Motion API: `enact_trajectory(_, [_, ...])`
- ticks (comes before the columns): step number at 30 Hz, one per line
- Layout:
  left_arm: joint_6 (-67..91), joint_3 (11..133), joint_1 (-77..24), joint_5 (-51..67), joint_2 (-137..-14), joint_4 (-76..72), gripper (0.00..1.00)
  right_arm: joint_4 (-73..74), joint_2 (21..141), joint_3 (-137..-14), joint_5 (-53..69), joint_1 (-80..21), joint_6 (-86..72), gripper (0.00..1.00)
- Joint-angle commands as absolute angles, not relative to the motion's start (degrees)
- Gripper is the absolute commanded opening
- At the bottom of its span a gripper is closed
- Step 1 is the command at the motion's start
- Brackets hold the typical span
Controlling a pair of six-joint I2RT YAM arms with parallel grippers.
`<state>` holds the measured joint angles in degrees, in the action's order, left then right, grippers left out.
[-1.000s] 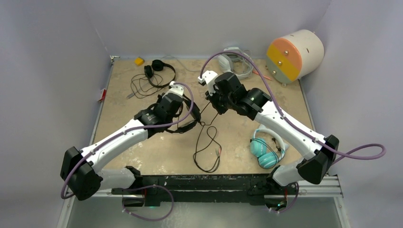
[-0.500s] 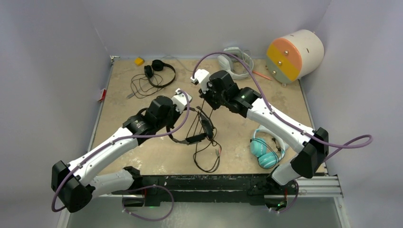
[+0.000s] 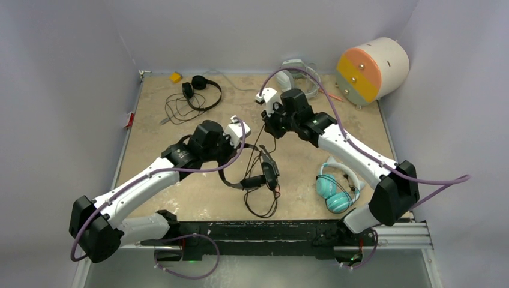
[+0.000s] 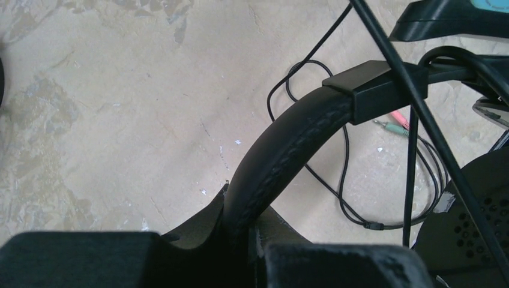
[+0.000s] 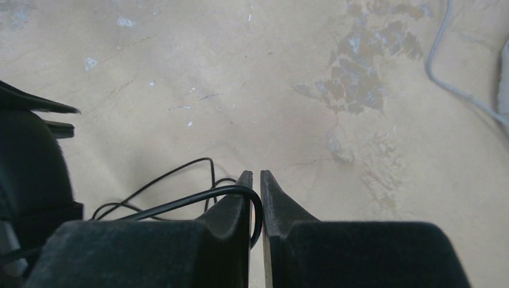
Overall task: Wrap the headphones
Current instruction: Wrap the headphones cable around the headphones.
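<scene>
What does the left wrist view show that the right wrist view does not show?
Only the left wrist view: the left gripper shut on the black headband, one ear cup, the pink and green plugs. Only the right wrist view: the right gripper shut on the thin black cord. Both: cord loops on the beige table.

White-shelled, black-jointed left arm (image 3: 141, 183) and right arm (image 3: 357, 159) trail purple cables (image 3: 204, 170); the right gripper (image 5: 256, 175) has matte-black wedge fingers.

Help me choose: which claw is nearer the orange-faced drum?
Right. The right claw, pinching the cord, sits left of the drum; the left claw, on the headband, farther left.
</scene>
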<state>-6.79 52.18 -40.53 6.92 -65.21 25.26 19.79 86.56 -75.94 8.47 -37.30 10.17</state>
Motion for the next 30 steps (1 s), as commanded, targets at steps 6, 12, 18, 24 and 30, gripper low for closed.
enact_trajectory(6, [3.02, 55.94, -39.93, 9.66, -62.30, 25.58, 0.00, -5.68, 79.61, -58.90, 17.47, -31.92, 1.04, 0.11])
enact_trajectory(12, [9.72, 60.18, -39.98, 13.61, -60.56, 25.85, 0.00, -19.07, 78.11, -50.37, 21.17, -31.88, -3.18, 0.18])
enact_trajectory(18, [13.66, 63.28, -39.93, 22.37, -57.47, 23.90, 0.00, -26.89, 78.64, -47.81, 27.32, -31.86, -6.28, 0.20])
enact_trajectory(24, [26.13, 71.34, -39.94, 10.88, -60.42, 31.90, 0.00, -43.62, 81.58, -41.45, 32.08, -31.91, -14.38, 0.54])
enact_trajectory(30, [33.48, 78.73, -39.98, 7.06, -62.30, 37.79, 0.00, -54.41, 88.19, -40.32, 34.45, -31.90, -18.76, 0.85])
